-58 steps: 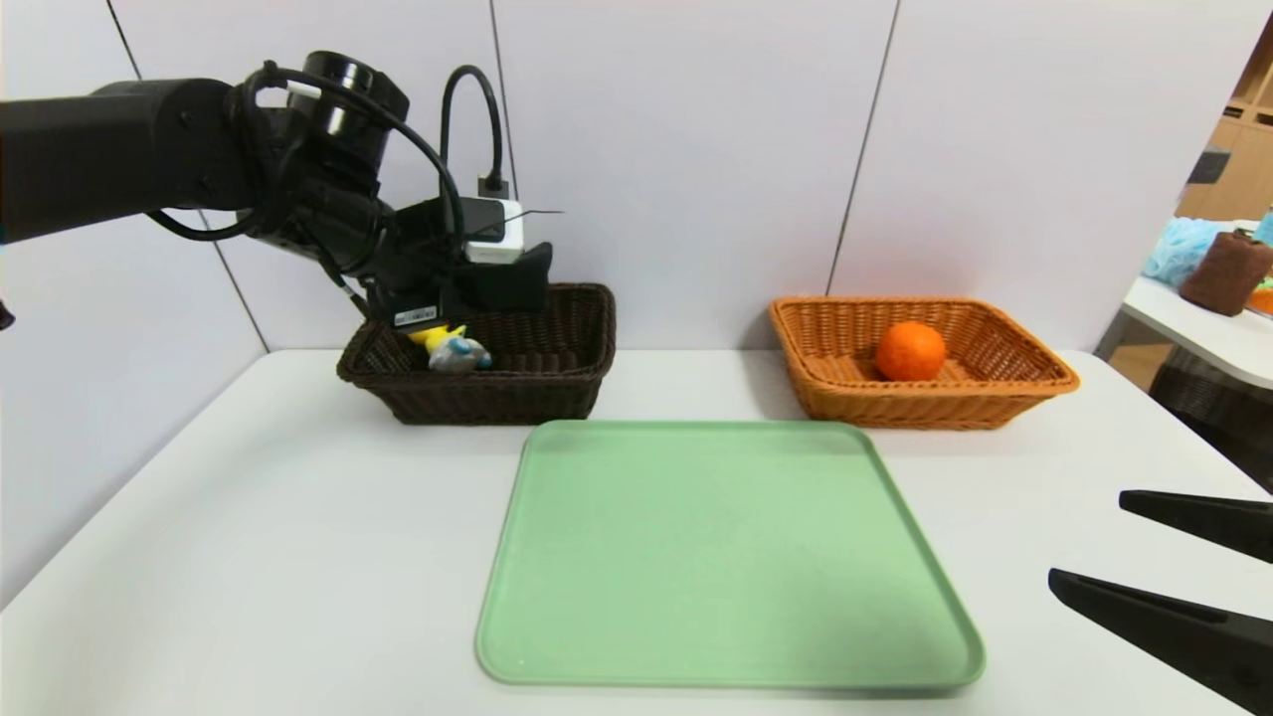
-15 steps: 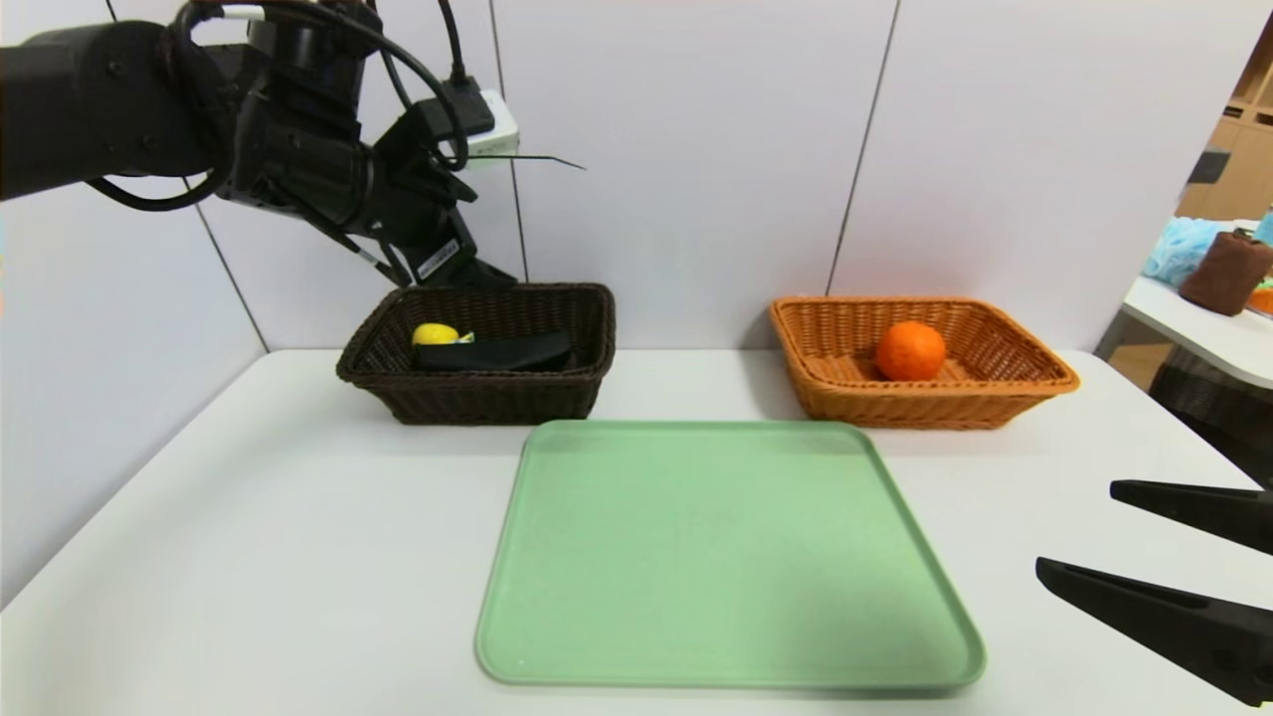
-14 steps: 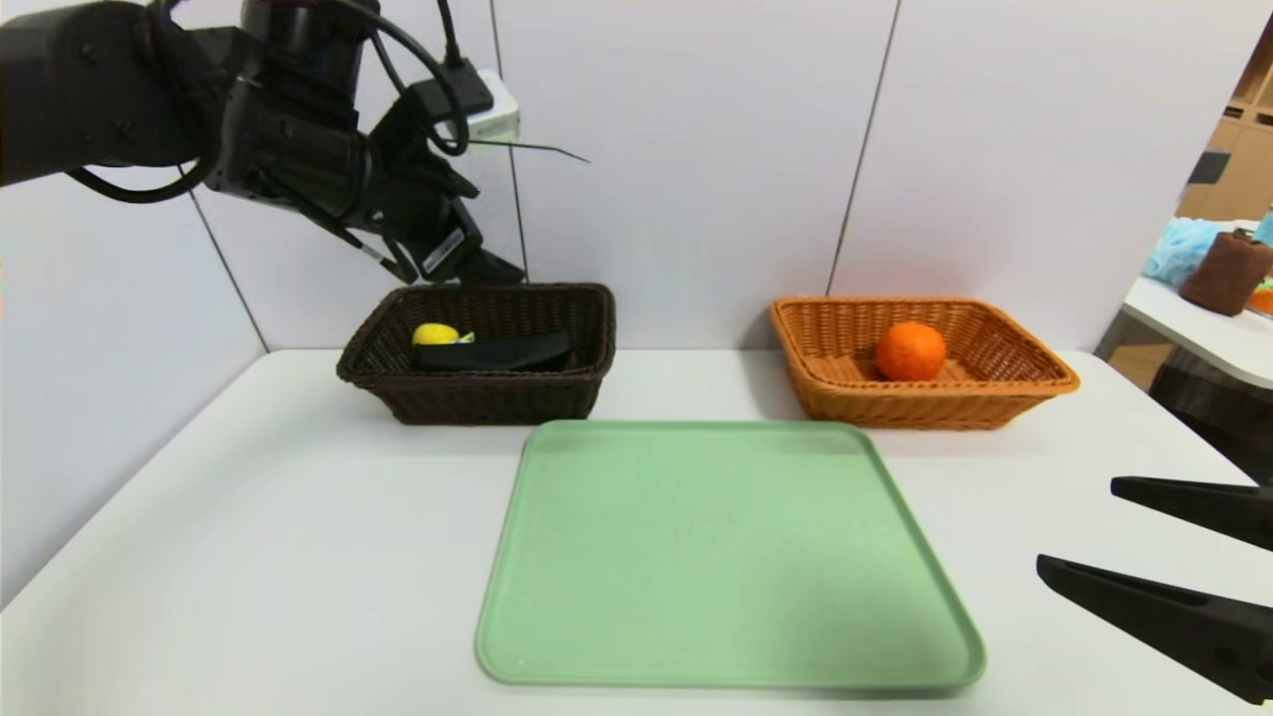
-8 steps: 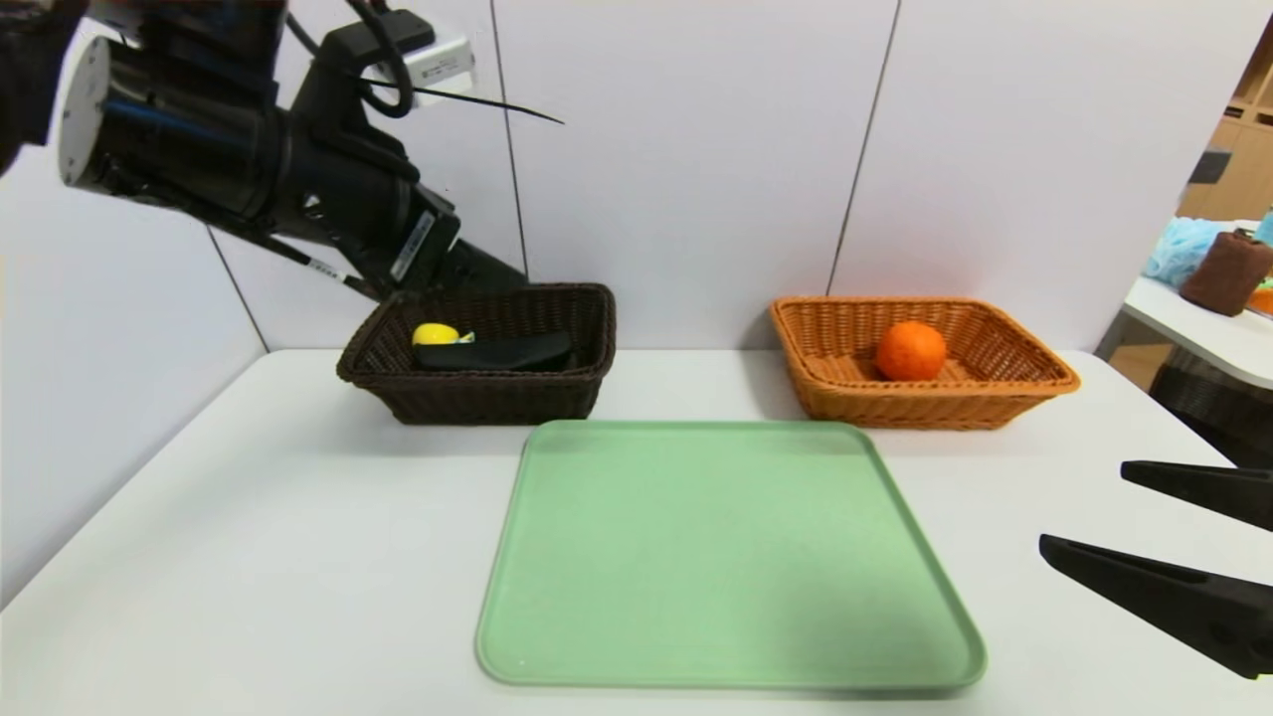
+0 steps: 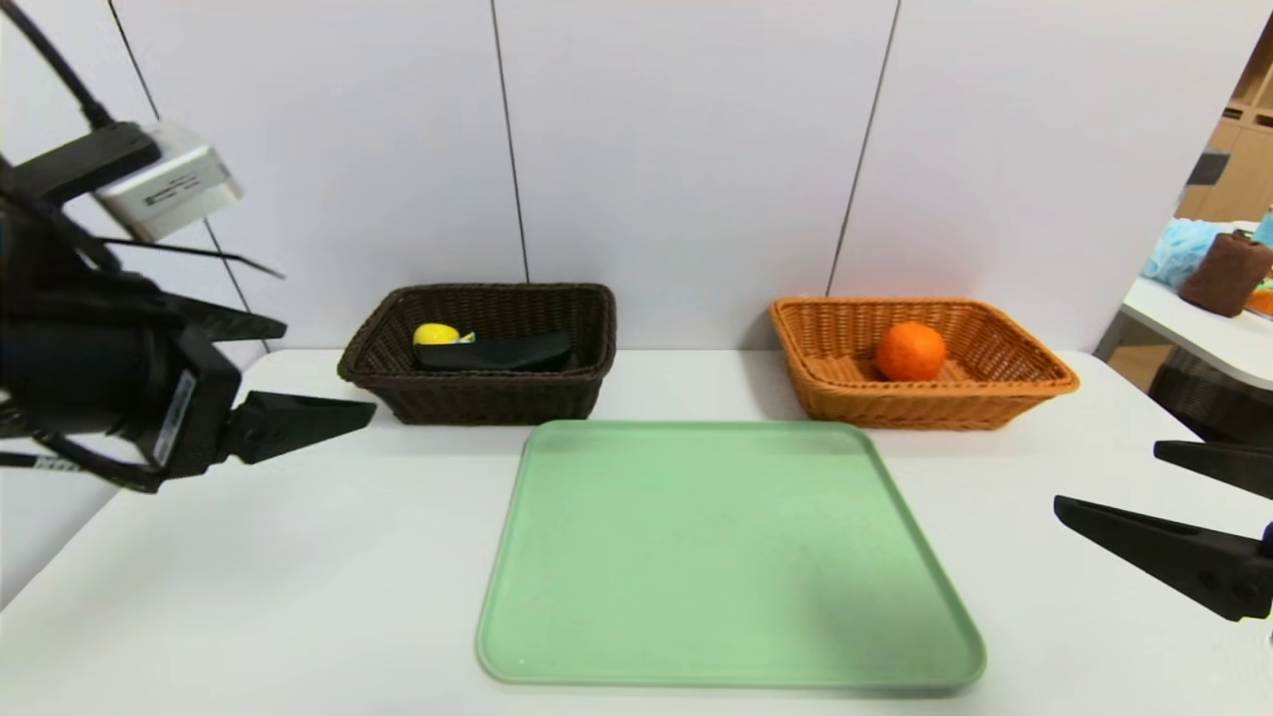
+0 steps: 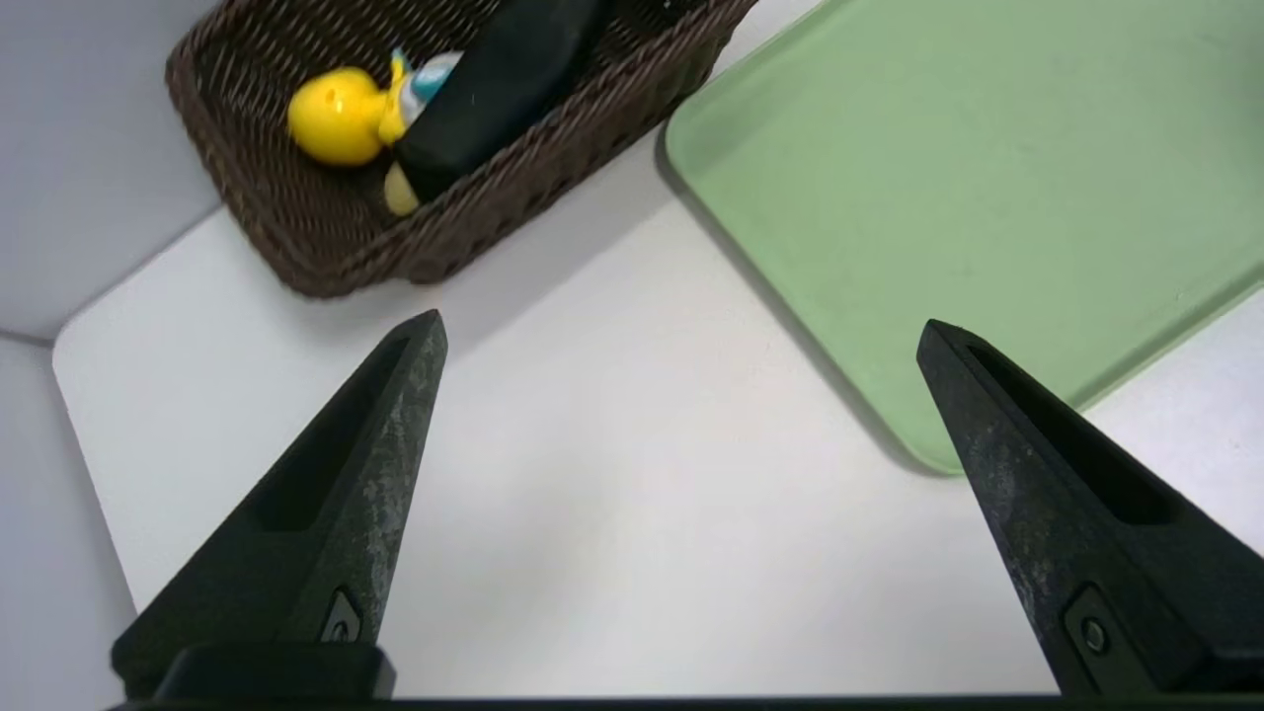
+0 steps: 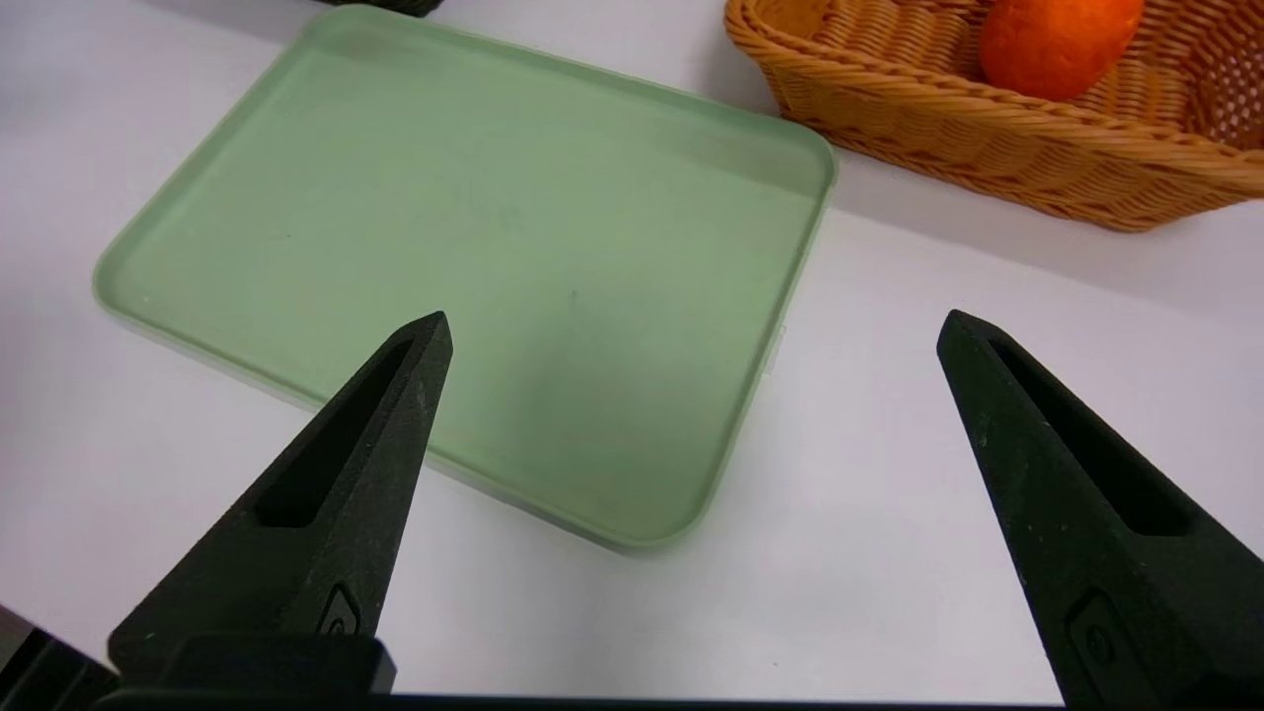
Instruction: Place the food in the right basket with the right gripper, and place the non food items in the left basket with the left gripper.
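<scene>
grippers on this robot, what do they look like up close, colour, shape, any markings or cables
Both grippers, the left gripper and the right gripper, have two long matte black fingers tapering to points, each with a recessed slot and a small screw near its base. The left wrist carries a silver-white camera box, a black cable and a white label.

green tray: bare, mid-desk | desk: open either side of tray | far edge: dark brown basket, orange-tan basket, gap between them
</scene>
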Action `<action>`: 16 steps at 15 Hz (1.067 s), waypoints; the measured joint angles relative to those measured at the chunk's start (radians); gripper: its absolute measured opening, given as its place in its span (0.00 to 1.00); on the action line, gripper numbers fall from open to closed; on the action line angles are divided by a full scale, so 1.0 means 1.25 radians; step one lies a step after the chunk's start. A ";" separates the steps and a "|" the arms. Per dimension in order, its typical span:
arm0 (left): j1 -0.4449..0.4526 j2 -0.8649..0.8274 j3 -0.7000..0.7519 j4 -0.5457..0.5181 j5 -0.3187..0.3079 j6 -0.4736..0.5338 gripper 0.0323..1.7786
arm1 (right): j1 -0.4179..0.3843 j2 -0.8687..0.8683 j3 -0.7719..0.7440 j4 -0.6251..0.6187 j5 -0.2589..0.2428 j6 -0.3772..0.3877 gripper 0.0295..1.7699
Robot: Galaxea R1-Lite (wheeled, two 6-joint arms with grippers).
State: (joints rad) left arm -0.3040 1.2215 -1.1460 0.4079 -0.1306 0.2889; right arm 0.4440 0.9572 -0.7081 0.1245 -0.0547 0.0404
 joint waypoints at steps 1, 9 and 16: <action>0.009 -0.040 0.047 -0.013 0.001 -0.024 0.95 | -0.005 -0.001 0.008 -0.002 -0.019 0.000 0.96; 0.062 -0.326 0.324 -0.049 0.012 -0.146 0.95 | -0.135 -0.044 0.037 -0.005 -0.040 0.003 0.96; 0.130 -0.525 0.455 -0.043 0.015 -0.152 0.95 | -0.265 -0.153 0.096 0.004 -0.032 0.008 0.96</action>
State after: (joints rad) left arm -0.1417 0.5651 -0.5777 0.3536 -0.1119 0.0985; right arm 0.1123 0.7664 -0.5879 0.1294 -0.0947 0.0500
